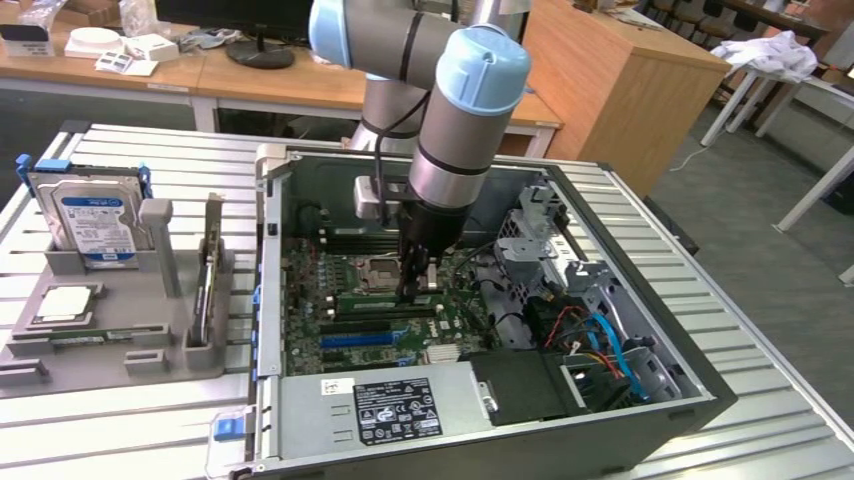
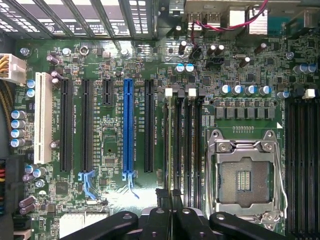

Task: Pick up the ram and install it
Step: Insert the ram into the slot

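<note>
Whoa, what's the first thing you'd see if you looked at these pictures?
The big robot arm with pale blue caps, reaching down from above into the open computer case. Its claw hangs low over the green motherboard, close to the shiny empty processor socket, with one bright blue slot standing out nearby. At the exterior view's left, a hard drive with a blue label stands in a grey tray.

On the table [image 1: 120, 425], the computer case [image 1: 707, 395] lies open. Inside it, my gripper [image 1: 420, 293] hangs over the motherboard [image 1: 327, 300], just beside the processor socket [image 1: 379, 270]. Outside it, on the exterior view's left, a holder [image 1: 160, 352] carries the hard drive [image 1: 96, 215], standing upright.
</note>
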Available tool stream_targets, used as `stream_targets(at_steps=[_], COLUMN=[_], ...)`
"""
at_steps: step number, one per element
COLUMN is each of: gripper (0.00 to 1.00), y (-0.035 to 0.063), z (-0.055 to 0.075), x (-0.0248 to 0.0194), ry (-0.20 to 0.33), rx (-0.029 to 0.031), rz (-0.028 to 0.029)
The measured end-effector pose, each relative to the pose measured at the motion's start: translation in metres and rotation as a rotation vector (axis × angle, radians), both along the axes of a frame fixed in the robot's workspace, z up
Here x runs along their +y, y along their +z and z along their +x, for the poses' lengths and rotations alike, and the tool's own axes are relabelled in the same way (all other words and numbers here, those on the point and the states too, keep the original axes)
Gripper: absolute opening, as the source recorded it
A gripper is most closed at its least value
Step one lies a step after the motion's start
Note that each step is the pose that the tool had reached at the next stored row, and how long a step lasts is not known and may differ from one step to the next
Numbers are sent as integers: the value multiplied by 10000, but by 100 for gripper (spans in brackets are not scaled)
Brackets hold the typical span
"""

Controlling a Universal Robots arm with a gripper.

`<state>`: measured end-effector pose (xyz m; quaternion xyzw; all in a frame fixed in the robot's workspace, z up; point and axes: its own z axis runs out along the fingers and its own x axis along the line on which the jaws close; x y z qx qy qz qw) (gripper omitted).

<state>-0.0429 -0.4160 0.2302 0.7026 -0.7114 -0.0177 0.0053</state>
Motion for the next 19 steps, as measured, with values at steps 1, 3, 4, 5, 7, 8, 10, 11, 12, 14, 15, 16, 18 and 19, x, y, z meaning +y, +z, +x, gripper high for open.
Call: stream_targets(at_steps=[1,3,4,5,7,8,10,11,12,14,15,16,18,19], gripper=[12,12,12,12,12,12,12,12,12,12,12,12,12,12], y=[0,-3,-2,-3,-10,-12,-13,-13,-13,-14,-14,-15,-22,-23], z=[0,-2,-2,-2,-3,-3,-3,-3,-3,-3,-3,-3,-3,-4], x=[0,2,2,2,2,2,2,2,2,2,2,2,3,2], ry=[0,0,0,0,0,0,0,0,0,0,0,0,0,0], rx=[0,-1,-1,0,-2,-1,0,-1,-1,0,0,0,-3,-2], rz=[-1,2,1,0,4,0,0,0,0,0,0,1,5,3])
